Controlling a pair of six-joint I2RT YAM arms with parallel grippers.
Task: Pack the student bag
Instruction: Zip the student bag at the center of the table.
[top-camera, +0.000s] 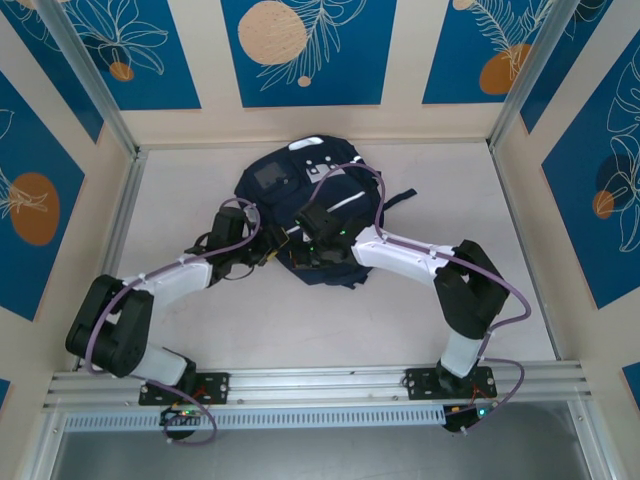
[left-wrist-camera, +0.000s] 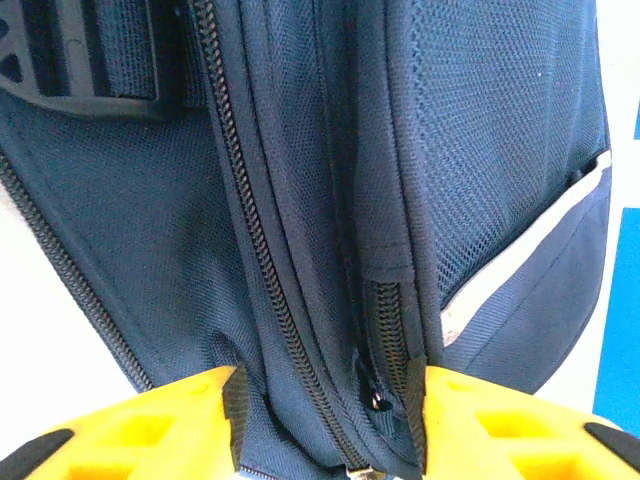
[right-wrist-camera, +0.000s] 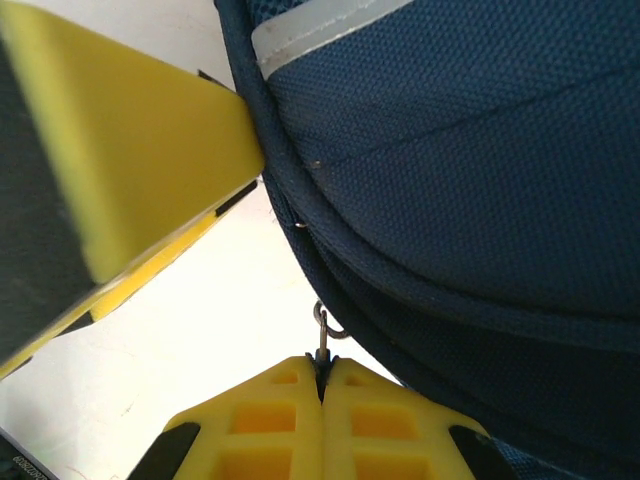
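Two grippers meet at the near edge of the student bag, which lies mid-table. The left gripper clamps a zippered fold; the right gripper pinches its zipper pull.

Your top camera looks down from above and behind the arms onto the whole table. Both wrist cameras sit hard against the bag, the left facing its zips, the right its edge; that near side is what all three share.
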